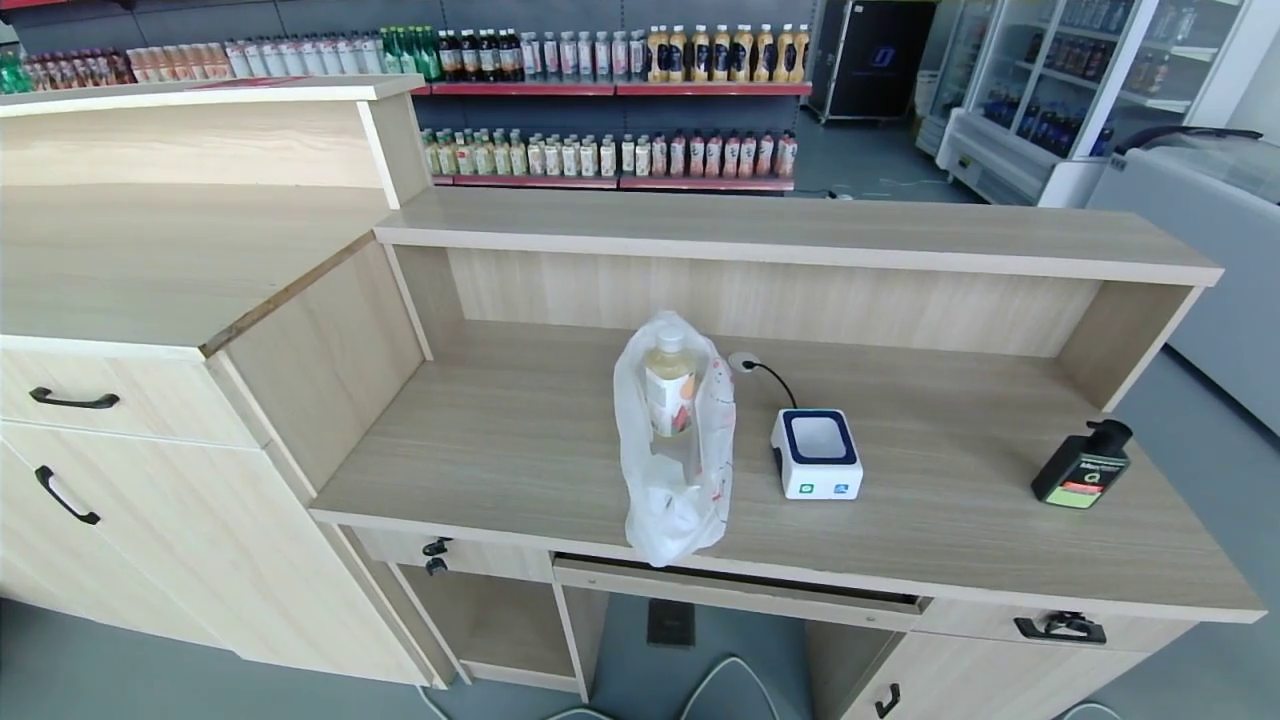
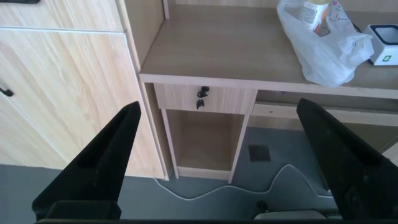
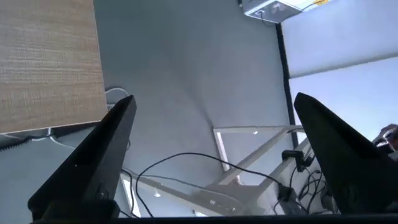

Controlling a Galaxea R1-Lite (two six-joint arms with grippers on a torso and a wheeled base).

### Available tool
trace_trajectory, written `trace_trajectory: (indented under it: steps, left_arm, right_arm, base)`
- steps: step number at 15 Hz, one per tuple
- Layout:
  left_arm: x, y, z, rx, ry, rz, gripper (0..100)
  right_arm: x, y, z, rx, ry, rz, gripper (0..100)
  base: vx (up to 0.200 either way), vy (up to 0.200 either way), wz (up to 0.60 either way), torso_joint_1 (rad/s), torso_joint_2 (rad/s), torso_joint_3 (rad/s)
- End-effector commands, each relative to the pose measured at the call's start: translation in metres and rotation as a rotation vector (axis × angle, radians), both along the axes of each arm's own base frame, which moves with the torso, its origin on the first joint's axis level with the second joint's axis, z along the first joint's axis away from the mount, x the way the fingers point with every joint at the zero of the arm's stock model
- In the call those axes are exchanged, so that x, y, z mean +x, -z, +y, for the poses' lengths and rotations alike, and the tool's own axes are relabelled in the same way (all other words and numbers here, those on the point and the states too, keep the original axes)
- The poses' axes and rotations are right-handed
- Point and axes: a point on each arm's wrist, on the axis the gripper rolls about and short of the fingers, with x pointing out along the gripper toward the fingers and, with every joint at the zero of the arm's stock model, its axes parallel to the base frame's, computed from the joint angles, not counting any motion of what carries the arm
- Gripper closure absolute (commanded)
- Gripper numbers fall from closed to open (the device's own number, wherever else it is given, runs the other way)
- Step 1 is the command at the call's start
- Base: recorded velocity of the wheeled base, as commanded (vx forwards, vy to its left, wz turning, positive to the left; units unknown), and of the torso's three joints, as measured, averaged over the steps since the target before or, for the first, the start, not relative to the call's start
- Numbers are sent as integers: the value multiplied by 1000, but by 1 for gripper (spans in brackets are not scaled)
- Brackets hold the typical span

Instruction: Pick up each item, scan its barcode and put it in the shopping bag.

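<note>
The wooden worktop [image 1: 520, 440] fills the middle of the head view. At its centre stands a white bag [image 1: 675, 500] with a pale bottle [image 1: 668, 385] upright inside. Just right of the bag lies the white scanner [image 1: 815, 455]. A dark pump bottle [image 1: 1082, 465] stands at the far right. The left claw [image 2: 217, 109] is spread, high before the worktop's front. The right claw [image 3: 216, 99] is spread too, over grey floor.
</note>
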Motion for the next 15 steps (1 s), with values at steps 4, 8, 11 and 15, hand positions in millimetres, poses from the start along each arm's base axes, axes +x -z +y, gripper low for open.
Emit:
trace_trajectory:
  steps: [4,8,11,15]
  left_arm:
    - [0,0,0,1,0,0,0]
    - [0,0,0,0,0,0,0]
    - [0,0,0,1,0,0,0]
    - [0,0,0,0,0,0,0]
  right_arm:
    - [9,23,-6,-5,-86,19,0]
    - [25,32,-3,-19,-242,42,0]
    - [39,39,-8,-1,-309,32,0]
    - [60,54,-18,9,-391,30,0]
  base:
    - [0,0,0,0,0,0]
    - [0,0,0,0,0,0]
    - [0,0,0,0,0,0]
    - [0,0,0,0,0,0]
